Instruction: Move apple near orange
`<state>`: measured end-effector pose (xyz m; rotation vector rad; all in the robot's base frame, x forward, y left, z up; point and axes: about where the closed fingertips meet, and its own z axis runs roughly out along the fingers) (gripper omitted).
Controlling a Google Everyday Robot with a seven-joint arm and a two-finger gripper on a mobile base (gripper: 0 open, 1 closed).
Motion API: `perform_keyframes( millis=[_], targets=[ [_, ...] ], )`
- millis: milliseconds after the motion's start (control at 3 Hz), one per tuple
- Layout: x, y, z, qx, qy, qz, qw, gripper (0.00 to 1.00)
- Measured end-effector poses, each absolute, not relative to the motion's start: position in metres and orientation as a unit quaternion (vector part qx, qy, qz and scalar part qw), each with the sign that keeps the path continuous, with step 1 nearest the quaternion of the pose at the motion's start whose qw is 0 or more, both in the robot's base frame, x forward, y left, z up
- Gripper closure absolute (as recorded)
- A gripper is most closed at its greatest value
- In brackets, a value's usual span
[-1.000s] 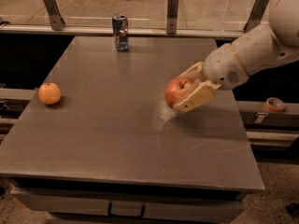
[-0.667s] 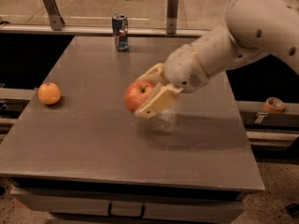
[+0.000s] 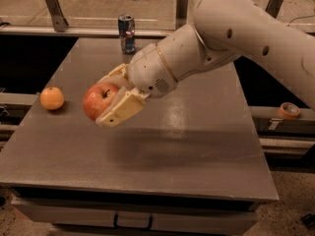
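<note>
The red apple point(image 3: 98, 100), with yellowish patches and a dark stem, is held between the gripper's cream fingers point(image 3: 121, 109) above the left part of the grey table point(image 3: 197, 146). The gripper point(image 3: 106, 98) is shut on the apple and reaches in from the upper right on a large white arm point(image 3: 231, 33). The small orange point(image 3: 51, 98) rests on the table near its left edge, a short way to the left of the apple and apart from it.
A blue soda can point(image 3: 127, 33) stands upright at the table's far edge, behind the gripper. A roll of tape point(image 3: 288, 110) lies on a ledge off the table to the right. The table's front edge has a drawer handle point(image 3: 133, 223) below.
The gripper has carried the apple leftward across the table, from the right-middle toward the orange. The orange and can have not moved.
</note>
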<state>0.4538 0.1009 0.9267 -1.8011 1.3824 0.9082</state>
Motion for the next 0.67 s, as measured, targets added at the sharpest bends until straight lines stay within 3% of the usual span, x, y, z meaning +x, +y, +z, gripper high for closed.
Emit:
perform_keyframes(
  millis=[667],
  targets=[
    [0.527,0.147,0.913,-0.687,0.524,0.343,0.368,1.0]
  ],
)
